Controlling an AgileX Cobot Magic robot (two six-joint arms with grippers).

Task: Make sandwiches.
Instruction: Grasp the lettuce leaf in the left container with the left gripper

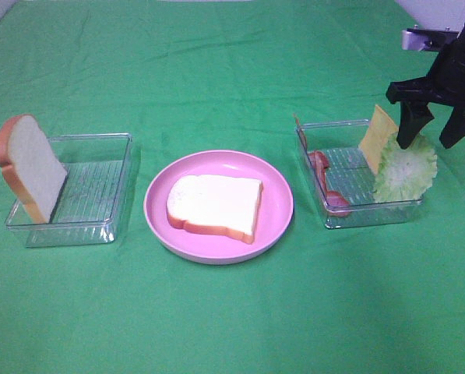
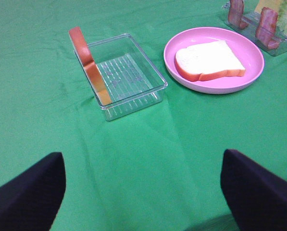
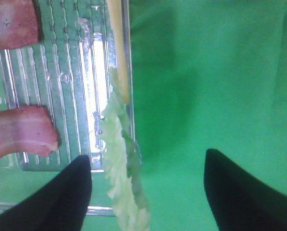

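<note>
One white bread slice [image 1: 215, 204] with orange-brown crust lies flat on the pink plate [image 1: 160, 227]. A second bread slice [image 1: 28, 165] leans upright in the left clear box [image 1: 92, 195]. The right clear box [image 1: 349, 214] holds bacon strips [image 1: 322, 175], a yellow cheese square [image 1: 377, 136] and ruffled green lettuce [image 1: 406, 167] standing against its right wall. My right gripper [image 1: 433, 128] hangs open just above the lettuce [image 3: 121, 163], whose top edge sits between the fingers [image 3: 61, 197]. High over the cloth in front of the left box [image 2: 126, 77], my left gripper [image 2: 143, 192] stands open with nothing in it.
Green cloth covers the whole table. The plate [image 2: 215, 86] sits between the two boxes. In the right wrist view, bacon [image 3: 18, 134] lies on the box's ribbed floor and the cheese edge [image 3: 115, 29] shows beside the box wall.
</note>
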